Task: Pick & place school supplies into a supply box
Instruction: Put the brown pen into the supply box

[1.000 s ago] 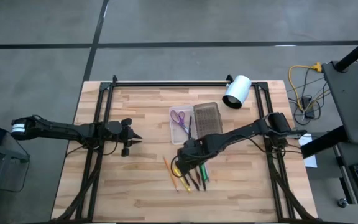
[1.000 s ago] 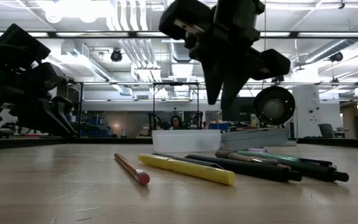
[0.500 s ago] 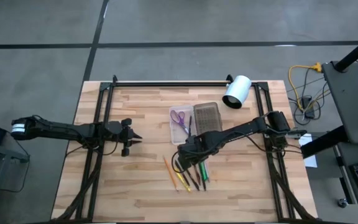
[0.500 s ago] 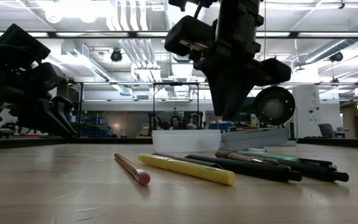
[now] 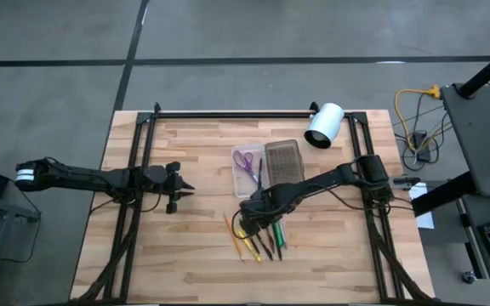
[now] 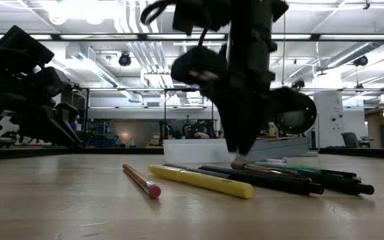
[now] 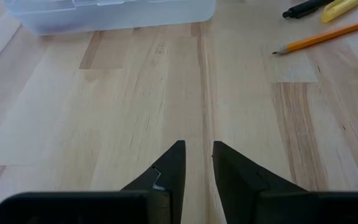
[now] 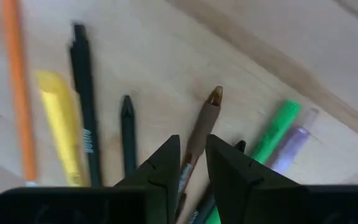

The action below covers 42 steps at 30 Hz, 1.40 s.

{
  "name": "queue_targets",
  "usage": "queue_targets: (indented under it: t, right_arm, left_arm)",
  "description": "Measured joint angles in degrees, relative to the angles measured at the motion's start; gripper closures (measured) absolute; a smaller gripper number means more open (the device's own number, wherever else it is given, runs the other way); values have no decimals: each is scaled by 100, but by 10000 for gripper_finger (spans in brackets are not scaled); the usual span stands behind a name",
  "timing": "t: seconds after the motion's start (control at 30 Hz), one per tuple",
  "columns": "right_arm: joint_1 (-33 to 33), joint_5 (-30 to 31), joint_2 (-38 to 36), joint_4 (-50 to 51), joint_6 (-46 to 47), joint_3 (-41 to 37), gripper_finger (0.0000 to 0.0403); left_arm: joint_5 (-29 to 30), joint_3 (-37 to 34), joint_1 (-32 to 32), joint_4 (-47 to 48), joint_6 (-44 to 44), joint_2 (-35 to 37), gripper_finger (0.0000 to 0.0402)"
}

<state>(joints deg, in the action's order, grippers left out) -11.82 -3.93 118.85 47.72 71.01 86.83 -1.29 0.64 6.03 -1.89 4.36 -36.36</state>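
Nearest the table's front edge lie the loose supplies: an orange pencil (image 6: 142,181), a yellow highlighter (image 6: 201,181), dark pens (image 6: 272,180) and a green pen (image 8: 275,135), side by side on the wood. The right gripper (image 8: 191,167) is low over this row, its 2 fingers a narrow gap apart around a brown pen (image 8: 201,129), not visibly clamped. Just behind stands the supply box (image 5: 266,167), purple scissors (image 5: 245,161) inside its clear tray. The left gripper (image 7: 196,163) waits well apart, fingers slightly parted, holding nothing. A white cylinder (image 5: 323,125) lies farthest back.
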Motion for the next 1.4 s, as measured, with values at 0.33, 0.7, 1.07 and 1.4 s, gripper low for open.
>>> queue_targets:
  t: [0.33, 0.7, 1.07, 1.4]
  right_arm:
    - [133, -588, 513, -5, -243, 34, 323]
    - [217, -550, 387, -50, -215, 4, 332]
    - [217, -512, 389, -59, -40, 2, 346]
    - [206, -493, 371, -76, 3, 2, 384]
  left_arm:
    - [0, 0, 1, 0, -2, 0, 335]
    - [-1, 0, 2, 0, 0, 0, 335]
    - [-1, 0, 2, 0, 0, 0, 335]
    - [-3, 0, 2, -2, 0, 0, 335]
